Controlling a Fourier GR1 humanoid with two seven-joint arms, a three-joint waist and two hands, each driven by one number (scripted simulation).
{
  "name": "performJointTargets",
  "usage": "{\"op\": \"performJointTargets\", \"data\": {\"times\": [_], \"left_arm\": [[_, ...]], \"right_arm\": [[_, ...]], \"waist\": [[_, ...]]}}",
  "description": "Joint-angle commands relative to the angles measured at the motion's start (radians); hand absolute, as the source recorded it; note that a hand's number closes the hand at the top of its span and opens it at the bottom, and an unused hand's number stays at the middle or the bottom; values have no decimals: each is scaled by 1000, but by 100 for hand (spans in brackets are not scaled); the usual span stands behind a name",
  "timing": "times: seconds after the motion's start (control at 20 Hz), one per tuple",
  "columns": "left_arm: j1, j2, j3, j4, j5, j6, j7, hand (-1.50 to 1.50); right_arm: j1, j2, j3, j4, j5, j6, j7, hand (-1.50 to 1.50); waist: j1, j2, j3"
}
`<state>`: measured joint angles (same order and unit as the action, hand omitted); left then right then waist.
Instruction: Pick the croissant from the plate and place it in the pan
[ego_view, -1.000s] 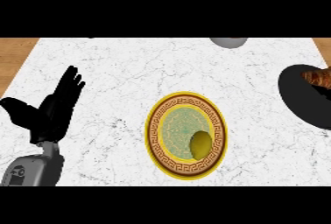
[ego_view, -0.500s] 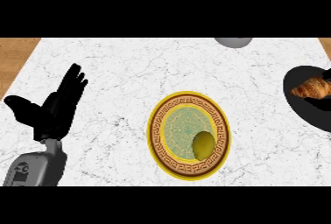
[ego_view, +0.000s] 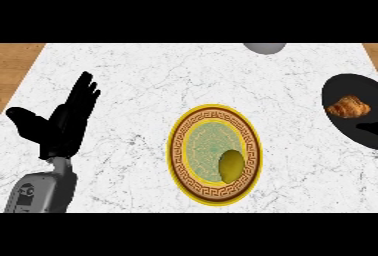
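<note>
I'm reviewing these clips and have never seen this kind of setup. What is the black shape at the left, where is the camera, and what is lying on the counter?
The camera sits at the robot's head and looks steeply down at a white marble counter. The black shape is the robot's left hand on its grey forearm, open with fingers up, resting near the left edge and holding nothing. The right hand does not show. In the middle lies a yellow patterned plate with an olive-green round item on it; I cannot tell what that is. At the right edge is a black pan with the croissant lying in it. A grey object is cut off at the top.
</note>
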<state>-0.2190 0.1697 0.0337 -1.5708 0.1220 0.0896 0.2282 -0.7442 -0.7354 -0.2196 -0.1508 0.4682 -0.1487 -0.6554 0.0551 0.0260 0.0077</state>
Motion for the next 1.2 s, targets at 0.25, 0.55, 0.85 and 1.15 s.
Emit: {"op": "performJointTargets", "data": {"times": [0.25,0.55,0.85,1.15], "left_arm": [[60,20,28,-25,42,-37,8,0],[16,29,43,-20,16,-7,5,0],[42,24,43,-38,20,-6,9,0],[54,38,50,-26,29,-35,-6,0]], "right_arm": [[22,-138,-219,62,-224,324,-108,-150],[118,-259,-279,91,-289,618,-173,-150],[241,-278,-295,61,-311,750,-262,-150],[291,-306,-314,22,-338,786,-249,-150]], "waist": [[-13,-8,0],[-30,-8,2],[-36,-10,6],[-36,-13,3]]}}
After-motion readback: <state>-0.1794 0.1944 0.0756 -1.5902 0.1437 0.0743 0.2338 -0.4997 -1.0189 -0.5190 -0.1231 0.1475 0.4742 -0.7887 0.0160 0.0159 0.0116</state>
